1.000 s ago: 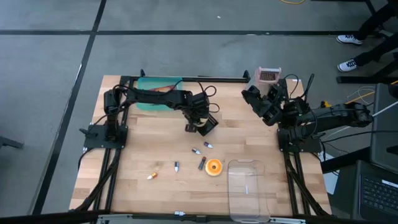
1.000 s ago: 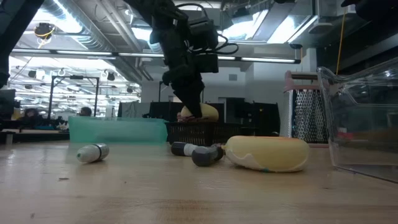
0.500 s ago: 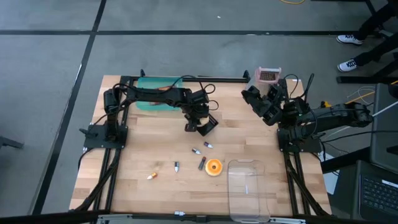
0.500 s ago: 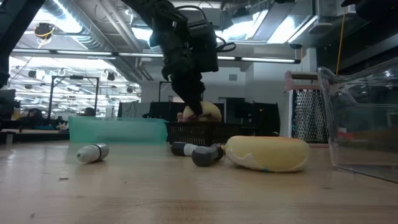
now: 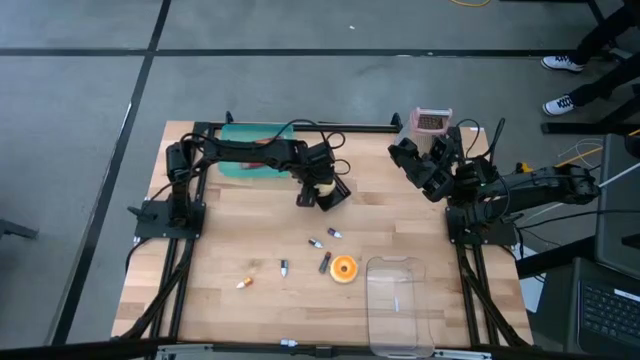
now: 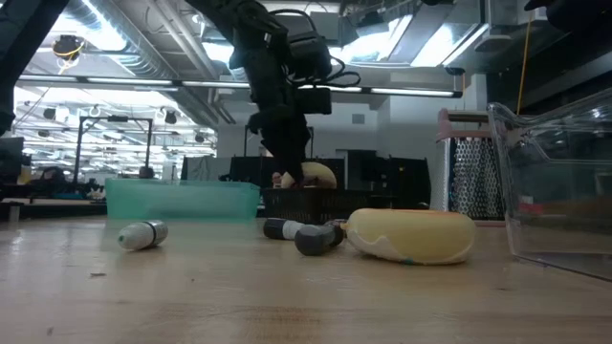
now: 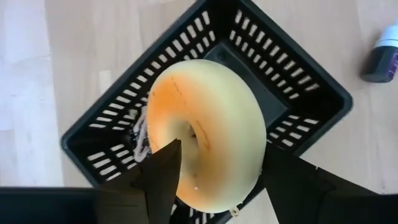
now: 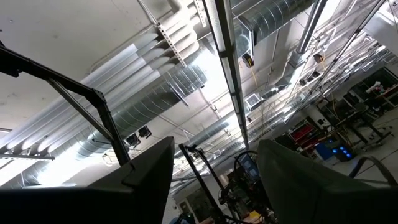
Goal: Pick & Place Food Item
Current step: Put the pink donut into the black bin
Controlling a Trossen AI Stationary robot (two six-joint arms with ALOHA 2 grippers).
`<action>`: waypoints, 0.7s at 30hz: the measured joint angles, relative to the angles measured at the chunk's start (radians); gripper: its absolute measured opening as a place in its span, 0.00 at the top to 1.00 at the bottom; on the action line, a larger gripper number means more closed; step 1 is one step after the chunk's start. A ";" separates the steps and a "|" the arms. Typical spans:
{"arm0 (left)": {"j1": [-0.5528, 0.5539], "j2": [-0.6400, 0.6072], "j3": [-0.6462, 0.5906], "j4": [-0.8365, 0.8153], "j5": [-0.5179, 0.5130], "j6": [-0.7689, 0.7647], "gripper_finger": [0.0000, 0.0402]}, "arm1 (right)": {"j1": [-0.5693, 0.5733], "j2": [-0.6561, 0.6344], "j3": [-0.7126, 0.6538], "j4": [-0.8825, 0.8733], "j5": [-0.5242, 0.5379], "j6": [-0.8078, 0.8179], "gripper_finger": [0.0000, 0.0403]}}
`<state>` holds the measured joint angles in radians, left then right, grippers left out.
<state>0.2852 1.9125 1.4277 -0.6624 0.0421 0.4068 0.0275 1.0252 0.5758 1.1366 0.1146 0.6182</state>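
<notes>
High view: wooden table, clear tub at near edge. Black basket mid-table, pale donut sitting in it, leaning on rim. Left gripper right above, fingers spread either side of donut, not clamping. Right gripper parked up high, part open, empty. Small bottles scattered nearby.

Pale wooden table, matt; black plastic basket, slotted; glossy smooth donut; clear plastic container

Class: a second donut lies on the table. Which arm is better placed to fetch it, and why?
Left, probably. The left gripper hangs open over the basket, pointing down toward the donut in it; the right gripper is raised at the table's edge.
</notes>
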 joint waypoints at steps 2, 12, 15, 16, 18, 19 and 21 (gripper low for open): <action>0.003 0.000 0.000 0.000 -0.007 0.000 0.48 | 0.000 0.000 0.000 0.000 0.000 0.000 0.43; 0.018 0.000 0.000 0.016 -0.085 -0.018 0.61 | 0.000 0.000 0.000 0.000 0.000 0.002 0.43; 0.027 0.000 0.000 0.012 -0.076 -0.026 0.69 | 0.000 0.000 0.000 0.000 0.000 0.002 0.43; 0.030 0.000 0.000 0.009 -0.065 -0.028 0.73 | 0.000 0.000 0.000 0.000 0.000 0.002 0.43; 0.032 0.000 0.000 0.005 -0.047 -0.039 0.81 | 0.000 0.000 0.000 0.000 0.000 0.002 0.43; 0.032 -0.002 0.000 0.005 -0.042 -0.043 0.85 | 0.000 0.000 0.000 0.000 0.000 0.002 0.43; 0.032 -0.016 0.000 -0.003 -0.039 -0.045 0.91 | 0.000 0.000 0.000 0.000 0.000 0.002 0.43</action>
<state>0.3172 1.8969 1.4277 -0.6651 0.0034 0.3618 0.0277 1.0252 0.5755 1.1368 0.1148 0.6197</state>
